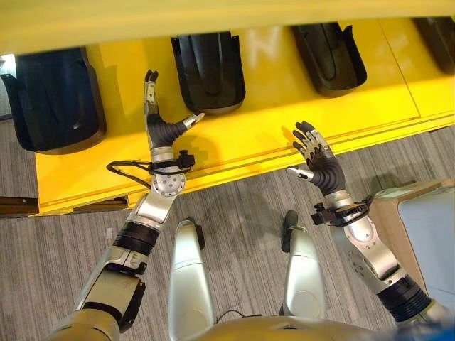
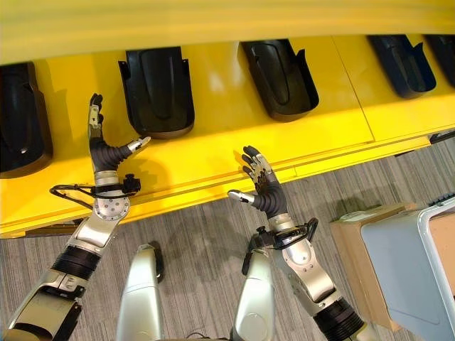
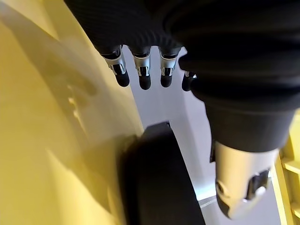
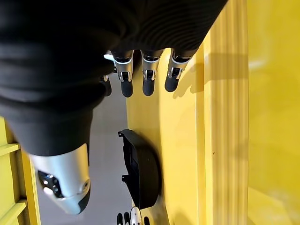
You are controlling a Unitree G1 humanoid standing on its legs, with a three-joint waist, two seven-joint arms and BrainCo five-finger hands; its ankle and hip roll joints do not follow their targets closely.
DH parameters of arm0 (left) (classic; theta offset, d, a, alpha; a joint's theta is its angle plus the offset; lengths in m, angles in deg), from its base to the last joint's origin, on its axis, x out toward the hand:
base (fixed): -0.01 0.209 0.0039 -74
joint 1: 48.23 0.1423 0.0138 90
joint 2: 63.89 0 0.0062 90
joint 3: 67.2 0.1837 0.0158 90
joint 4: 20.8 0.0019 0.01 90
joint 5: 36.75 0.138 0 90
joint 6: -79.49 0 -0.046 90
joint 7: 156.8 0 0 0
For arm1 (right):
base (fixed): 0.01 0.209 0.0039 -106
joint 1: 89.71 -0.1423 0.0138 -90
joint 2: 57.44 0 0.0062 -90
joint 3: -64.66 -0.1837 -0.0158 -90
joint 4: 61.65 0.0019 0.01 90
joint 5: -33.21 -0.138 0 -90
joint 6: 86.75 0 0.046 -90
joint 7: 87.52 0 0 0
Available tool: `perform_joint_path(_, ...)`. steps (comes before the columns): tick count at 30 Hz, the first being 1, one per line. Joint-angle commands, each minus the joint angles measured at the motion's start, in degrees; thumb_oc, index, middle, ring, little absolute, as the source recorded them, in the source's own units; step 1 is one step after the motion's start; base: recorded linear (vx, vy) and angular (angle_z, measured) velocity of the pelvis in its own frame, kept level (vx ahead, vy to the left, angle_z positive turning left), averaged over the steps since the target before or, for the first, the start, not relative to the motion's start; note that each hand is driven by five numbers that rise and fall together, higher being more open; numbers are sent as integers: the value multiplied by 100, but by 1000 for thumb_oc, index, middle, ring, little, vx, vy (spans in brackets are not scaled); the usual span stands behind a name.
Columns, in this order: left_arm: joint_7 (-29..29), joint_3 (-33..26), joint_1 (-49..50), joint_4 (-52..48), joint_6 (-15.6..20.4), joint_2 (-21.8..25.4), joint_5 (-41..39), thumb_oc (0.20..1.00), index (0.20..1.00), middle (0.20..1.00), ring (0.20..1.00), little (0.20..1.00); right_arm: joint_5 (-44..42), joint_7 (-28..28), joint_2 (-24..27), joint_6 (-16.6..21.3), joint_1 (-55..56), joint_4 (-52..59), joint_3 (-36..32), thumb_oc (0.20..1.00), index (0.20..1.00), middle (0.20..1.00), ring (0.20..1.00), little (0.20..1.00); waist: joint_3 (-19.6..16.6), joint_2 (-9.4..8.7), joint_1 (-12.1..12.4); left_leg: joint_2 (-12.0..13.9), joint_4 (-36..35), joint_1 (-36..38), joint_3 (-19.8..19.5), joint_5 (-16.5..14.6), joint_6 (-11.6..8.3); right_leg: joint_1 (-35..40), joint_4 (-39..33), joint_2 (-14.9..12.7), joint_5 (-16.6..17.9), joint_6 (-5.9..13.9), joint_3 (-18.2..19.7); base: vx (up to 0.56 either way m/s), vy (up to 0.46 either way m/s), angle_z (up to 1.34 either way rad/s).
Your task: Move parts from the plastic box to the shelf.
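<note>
Over yellow shelf (image 1: 284, 106): left hand (image 1: 158, 121), right hand (image 1: 316, 158) both spread, empty

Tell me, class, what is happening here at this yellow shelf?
A humanoid robot stands facing a yellow shelf that carries a row of black parts. Both hands are raised over the shelf's front edge with nothing in them: the left hand has straight fingers beside one black part, and the right hand hangs open near the edge. A plastic box stands on the floor at the robot's right.
</note>
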Motion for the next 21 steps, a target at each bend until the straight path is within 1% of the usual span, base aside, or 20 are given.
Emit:
perform_joint_path(1, -87, 240, -128, -200, 149, 26, 162, 1000, 1000, 1000, 1000, 1000, -45, 18, 126, 364, -121, 248, -387, 1000, 1000, 1000, 1000, 1000, -46, 50, 109, -162, -458, 210, -7, 248, 209, -331, 1124, 106, -667, -310, 77, 0, 0, 0)
perform_joint_path(12, -141, 260, -10, -174, 167, -95, 5, 1000, 1000, 1000, 1000, 1000, 4, -4, 104, 359, -61, 273, -385, 1000, 1000, 1000, 1000, 1000, -62, 55, 93, -183, -408, 143, 3, 225, 231, -377, 1124, 114, -652, -310, 99, 0, 0, 0)
perform_joint_path(21, -299, 341, 107, -242, 198, -173, -126, 1000, 1000, 1000, 1000, 1000, 20, -12, 105, 353, -24, 269, -394, 1000, 1000, 1000, 1000, 1000, -70, 34, 99, -190, -437, 181, 8, 227, 234, -333, 1101, 113, -635, -312, 88, 0, 0, 0)
